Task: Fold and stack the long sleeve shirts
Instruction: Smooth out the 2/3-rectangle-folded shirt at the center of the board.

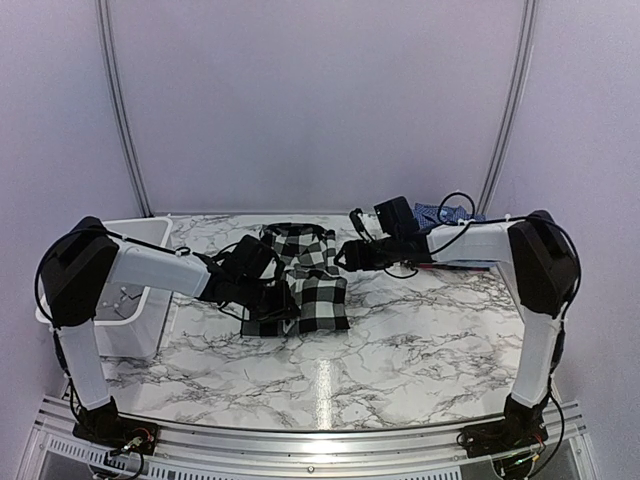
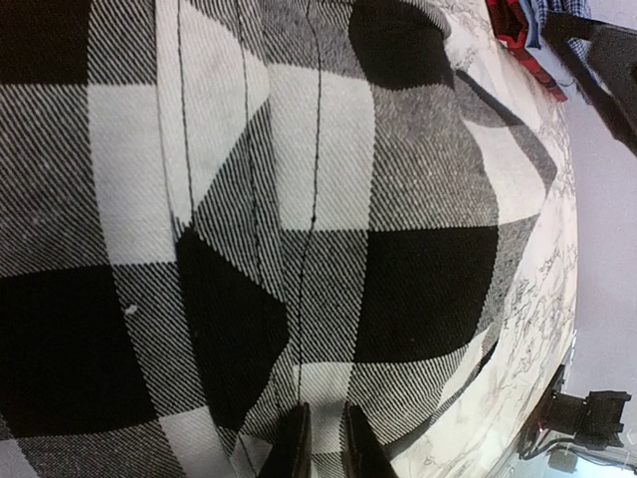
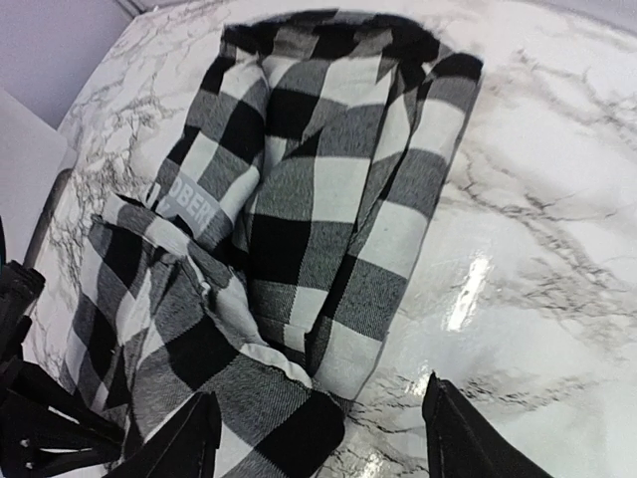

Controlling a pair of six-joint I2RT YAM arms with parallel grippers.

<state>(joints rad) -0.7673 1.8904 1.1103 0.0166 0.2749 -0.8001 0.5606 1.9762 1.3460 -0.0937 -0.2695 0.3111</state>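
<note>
Looking from top: b&w check shirt lies bunched mid worktop, blue shirt at back rt, behind rt arm. Left wrist: left claw nearly closed, just over check cloth. Rt wrist: right claw spread wide, hovering over the check shirt's near edge, grey label w/ white letters showing.

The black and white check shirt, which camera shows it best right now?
The right wrist view: the black-and-white buffalo-check shirt fills it, folds and white lettering visible. The top external view shows it small, partly under the left arm; the left wrist view shows only close-up weave.
</note>
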